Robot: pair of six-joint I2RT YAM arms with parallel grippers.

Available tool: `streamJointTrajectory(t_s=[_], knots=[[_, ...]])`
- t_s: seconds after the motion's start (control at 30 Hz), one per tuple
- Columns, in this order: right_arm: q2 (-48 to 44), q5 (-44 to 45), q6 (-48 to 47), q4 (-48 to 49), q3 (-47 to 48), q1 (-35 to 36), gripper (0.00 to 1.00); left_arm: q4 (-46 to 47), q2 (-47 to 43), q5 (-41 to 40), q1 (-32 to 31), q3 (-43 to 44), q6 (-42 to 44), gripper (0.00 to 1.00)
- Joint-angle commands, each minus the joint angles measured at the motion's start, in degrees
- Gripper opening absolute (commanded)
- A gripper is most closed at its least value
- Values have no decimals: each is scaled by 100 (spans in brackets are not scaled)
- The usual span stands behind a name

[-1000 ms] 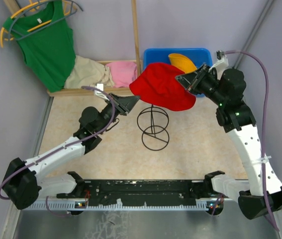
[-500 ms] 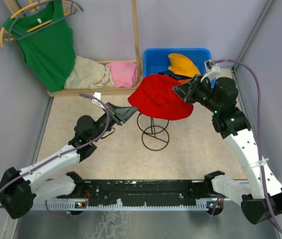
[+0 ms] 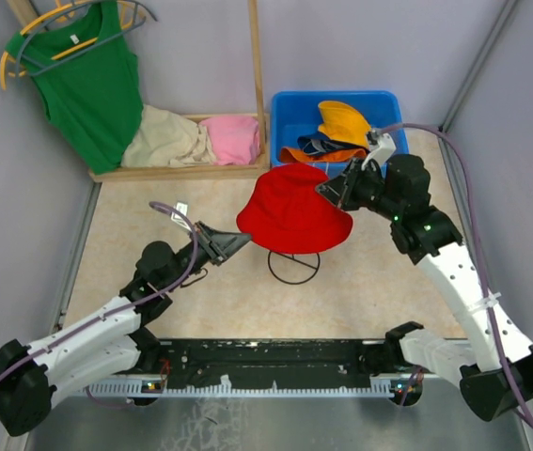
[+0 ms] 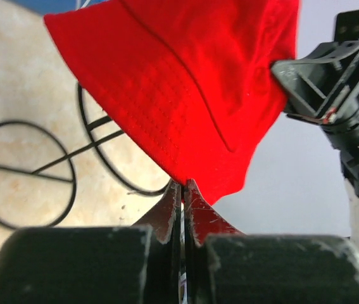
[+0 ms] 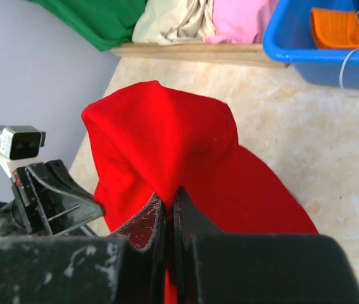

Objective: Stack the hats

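Observation:
A red hat point(image 3: 292, 214) hangs stretched between both grippers, its crown draped over the top of a black wire stand point(image 3: 293, 266). My left gripper point(image 3: 244, 239) is shut on the hat's left brim edge; in the left wrist view its tips point(image 4: 183, 183) pinch the red hat point(image 4: 185, 82) above the wire stand point(image 4: 27, 172). My right gripper point(image 3: 327, 191) is shut on the right brim, and the right wrist view shows red hat cloth point(image 5: 166, 145) clamped at its tips point(image 5: 170, 196). A yellow-orange hat point(image 3: 344, 120), a navy hat point(image 3: 318, 145) and an orange hat point(image 3: 315, 156) lie in the blue bin point(image 3: 290, 108).
The blue bin point(image 5: 318, 54) stands at the back, right of a wooden shelf frame point(image 3: 181, 173) holding beige clothes point(image 3: 164, 137) and pink clothes point(image 3: 232, 137). A green tank top point(image 3: 87, 80) hangs on a hanger at the back left. Grey walls close in both sides.
Both grippers have carried the red hat forward and down from in front of the bin onto the wire stand. The stand's upper ring is now hidden under the hat.

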Motion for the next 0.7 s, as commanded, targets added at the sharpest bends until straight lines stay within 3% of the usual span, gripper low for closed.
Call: streamJointTrajectory(t_s=[0.0,0.4,0.43,0.6,0.67], knots=[[-8,153,-183,114,-43,275,0,56,-136,145,30,-334,-117,0],[-248,387,-356,-117,-526,692,2,177,-69,140,95,-1002,125,0],[-323,448,-358,-134,-571,693,14,118,-63,142,112,-991,193,0],[-595,1014,-481,-391,-617,697,58,95,-16,182,169,-1028,290,0],[-657,1261,-442,-481,-639,637,63,143,63,237,179,-1010,342,0]])
